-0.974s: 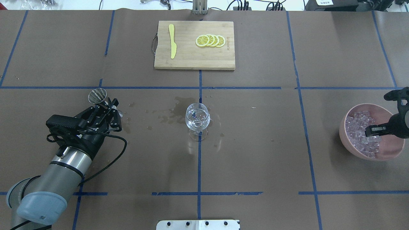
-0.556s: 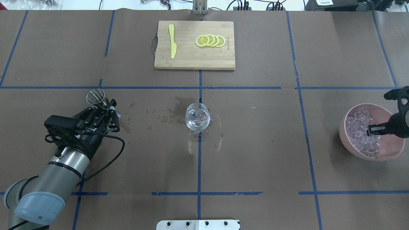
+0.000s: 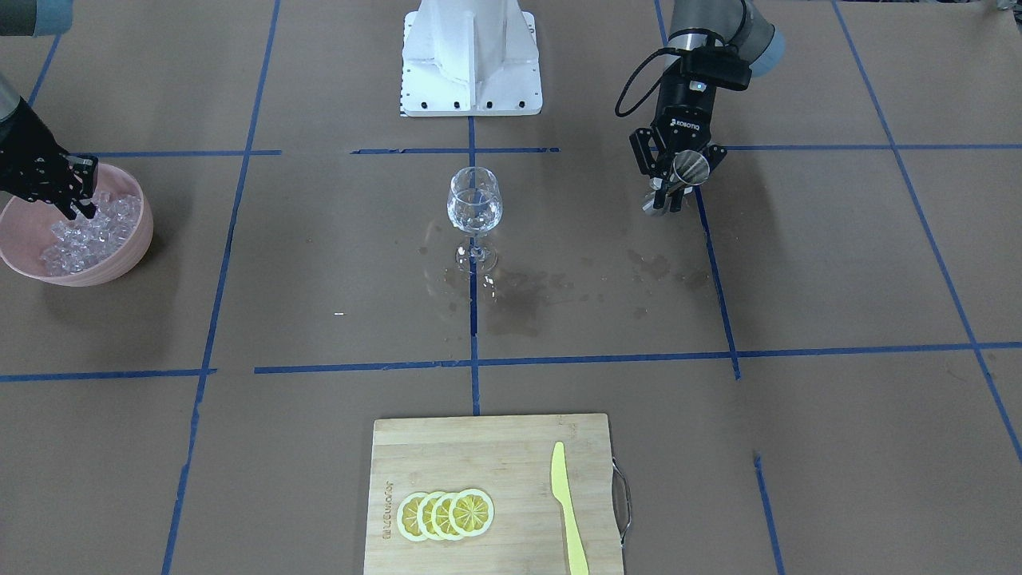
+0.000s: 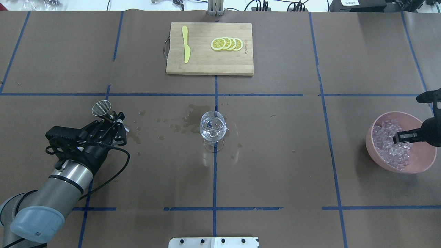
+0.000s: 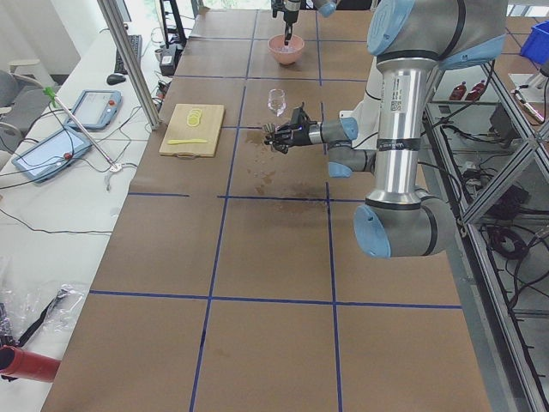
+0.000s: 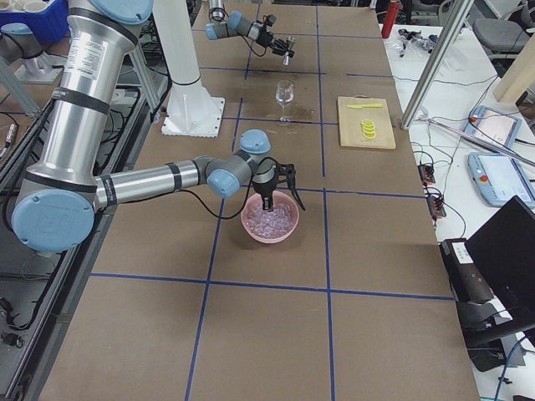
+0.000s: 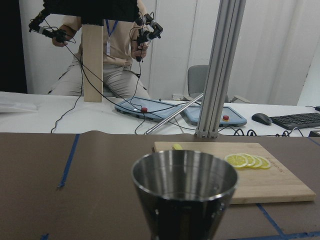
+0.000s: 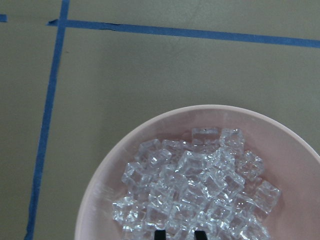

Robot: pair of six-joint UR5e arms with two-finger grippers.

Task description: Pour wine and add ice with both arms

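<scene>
Right end effector [image 4: 397, 138] vertical, tips just above ice [image 4: 386, 148] heap.

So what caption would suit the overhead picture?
Left claw holds a steel jigger while right claw rises over the pink bowl of ice.

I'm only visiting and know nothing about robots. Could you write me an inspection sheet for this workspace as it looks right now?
Surface: brown-paper table with blue tape lines; wet patches beside the glass.
Job's things: wine glass upright at centre; pink bowl heaped with ice.
Clutter: cutting board carrying lemon slices and a yellow knife.
Tools: left tool shut on a steel measuring cup; right tool has its tips just above the ice, grip cannot be told.
Cables: black cable loops from the left wrist.
Surroundings: person with handheld controllers beyond the table.
</scene>
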